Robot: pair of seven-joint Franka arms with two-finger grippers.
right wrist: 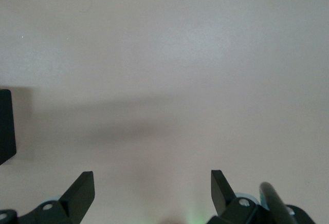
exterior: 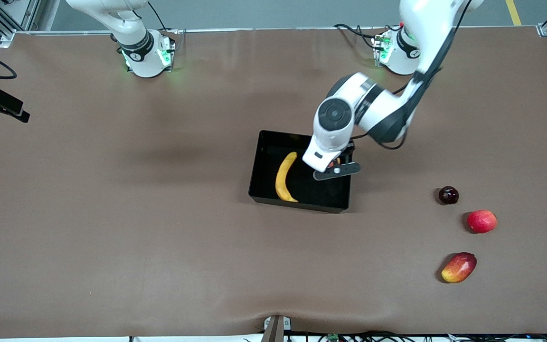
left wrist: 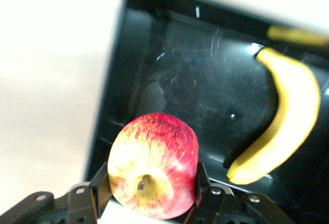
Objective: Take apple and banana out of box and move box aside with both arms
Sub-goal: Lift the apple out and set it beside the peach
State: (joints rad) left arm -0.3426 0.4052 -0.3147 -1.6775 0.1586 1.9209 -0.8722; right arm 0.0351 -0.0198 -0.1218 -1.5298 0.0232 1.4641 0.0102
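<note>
Glossy black plastic box [exterior: 260, 161] on a matt brown table [exterior: 112, 213].

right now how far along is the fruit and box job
Nothing is finished yet. In hand: the left claw is shut on the apple, up over the box. Left to do: set the apple on the table, lift out the banana lying in the box, then push the box aside with both arms. The right claw waits open over bare table.

Even overhead light; left wrist view overexposed, blurred.
</note>
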